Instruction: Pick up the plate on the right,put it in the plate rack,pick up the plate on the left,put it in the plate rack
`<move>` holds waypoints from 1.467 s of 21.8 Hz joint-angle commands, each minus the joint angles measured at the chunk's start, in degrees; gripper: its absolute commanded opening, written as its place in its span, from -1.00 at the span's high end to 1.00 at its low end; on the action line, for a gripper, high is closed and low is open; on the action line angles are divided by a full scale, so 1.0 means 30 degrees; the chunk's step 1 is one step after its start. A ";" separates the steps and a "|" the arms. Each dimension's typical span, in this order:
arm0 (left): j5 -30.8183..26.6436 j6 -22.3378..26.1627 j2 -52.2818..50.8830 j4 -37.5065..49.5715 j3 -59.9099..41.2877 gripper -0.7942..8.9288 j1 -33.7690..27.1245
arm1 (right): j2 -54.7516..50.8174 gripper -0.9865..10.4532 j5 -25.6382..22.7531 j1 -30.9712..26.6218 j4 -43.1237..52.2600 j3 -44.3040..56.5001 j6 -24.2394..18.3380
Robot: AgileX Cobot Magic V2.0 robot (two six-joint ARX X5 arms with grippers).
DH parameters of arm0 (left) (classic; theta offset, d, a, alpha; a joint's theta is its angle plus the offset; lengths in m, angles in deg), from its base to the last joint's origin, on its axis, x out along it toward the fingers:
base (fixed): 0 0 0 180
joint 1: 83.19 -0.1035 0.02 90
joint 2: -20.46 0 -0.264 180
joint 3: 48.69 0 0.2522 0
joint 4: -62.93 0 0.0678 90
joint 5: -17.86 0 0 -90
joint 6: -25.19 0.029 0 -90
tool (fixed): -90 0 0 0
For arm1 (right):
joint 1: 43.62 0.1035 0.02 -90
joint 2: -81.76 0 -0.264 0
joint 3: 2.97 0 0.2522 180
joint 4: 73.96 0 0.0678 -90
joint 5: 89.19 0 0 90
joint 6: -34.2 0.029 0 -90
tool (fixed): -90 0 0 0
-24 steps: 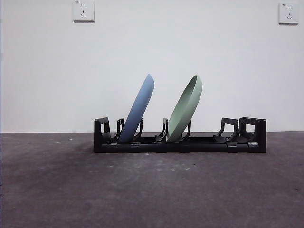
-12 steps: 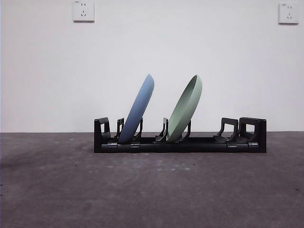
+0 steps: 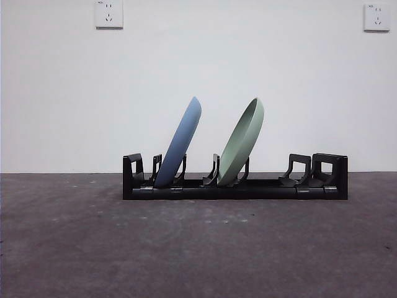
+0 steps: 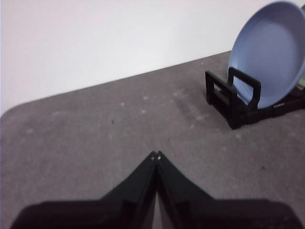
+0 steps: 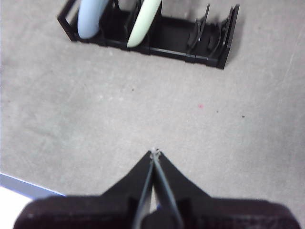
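The black plate rack [image 3: 273,186] stands across the middle of the table, also seen as the plate rack [image 5: 176,40] and the plate rack [image 4: 233,102]. A blue plate [image 3: 181,144] leans in its left slot and a green plate [image 3: 243,141] leans in a middle slot, both tilted to the right. The blue plate [image 4: 269,52] fills the wrist view's corner; the blue plate [image 5: 90,16] and green plate [image 5: 145,21] show from above. My left gripper [image 4: 156,154] is shut, empty, well away from the rack's end. My right gripper [image 5: 154,152] is shut, empty, high over bare table in front of the rack.
The grey table top [image 3: 198,248] spreads in front of the rack. A white wall [image 3: 198,74] with two sockets stands behind it. The table's edge [image 5: 28,183] shows near my right gripper. The rack's right slots hold nothing.
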 commanded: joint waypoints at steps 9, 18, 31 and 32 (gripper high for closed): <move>0.0240 -0.2484 -0.2645 -0.0175 -0.2783 0.84 0.0000 | 0.3388 0.82 -0.0022 0.0007 -0.0415 0.0124 0.0146; 0.0095 -0.2477 -0.2302 -0.0182 -0.2776 0.84 -0.0022 | 0.6441 0.82 -0.0022 0.0007 -0.0408 0.0117 0.0146; 0.0102 -0.2484 -0.2091 -0.0182 -0.2776 0.84 -0.0022 | 0.2157 0.82 -0.1617 -0.1005 0.7686 0.0124 -0.1282; 0.0095 -0.2477 -0.2091 -0.0182 -0.2776 0.84 -0.0022 | 0.1290 0.82 -0.1464 -0.1749 0.8415 0.0153 -0.1297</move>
